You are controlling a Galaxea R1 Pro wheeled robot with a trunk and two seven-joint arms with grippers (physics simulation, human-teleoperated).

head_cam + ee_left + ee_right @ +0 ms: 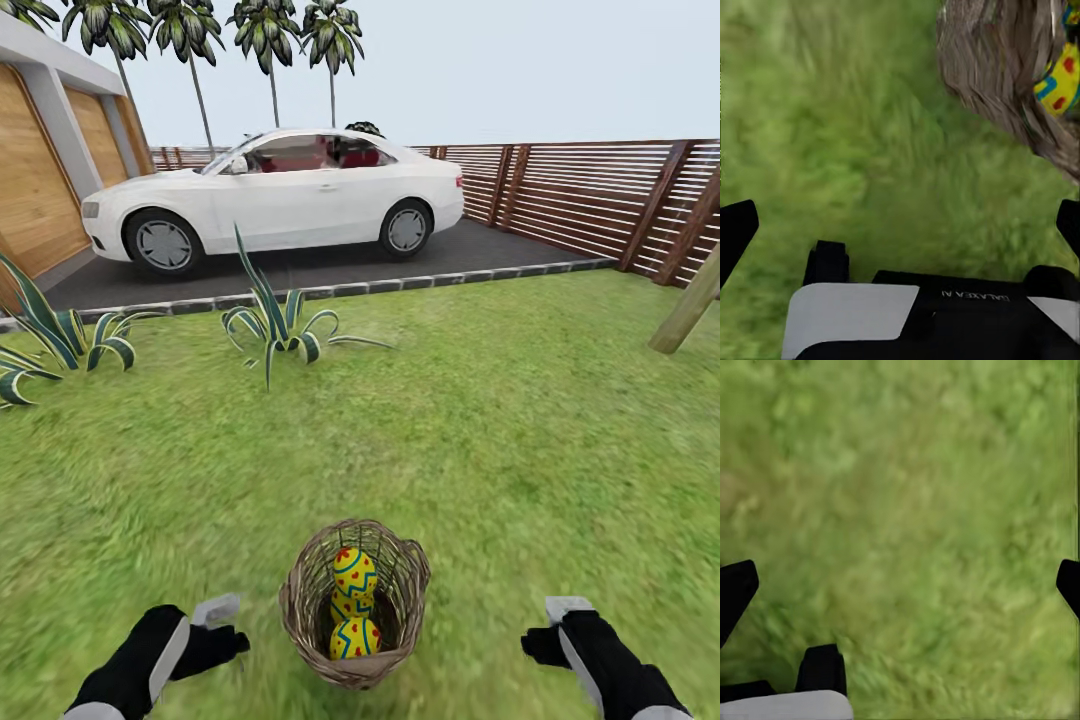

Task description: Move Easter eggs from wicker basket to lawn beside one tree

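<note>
Basket [355,600] w/ 3 eggs [354,572] flanked by left gripper [222,622] & right gripper [553,622], both spread apart; lawn [500,420] around is seen unobstructed.

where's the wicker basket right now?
In the head view the wicker basket sits on the lawn low and centre, between the left tool and right tool, with three eggs inside.

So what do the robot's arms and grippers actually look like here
Both arms are matte black with light grey panels along the forearm. The left gripper and right gripper have black bodies and black fingers. In the left wrist view the black housing carries a white panel and small "GALAXEA" lettering. No cables show.
</note>
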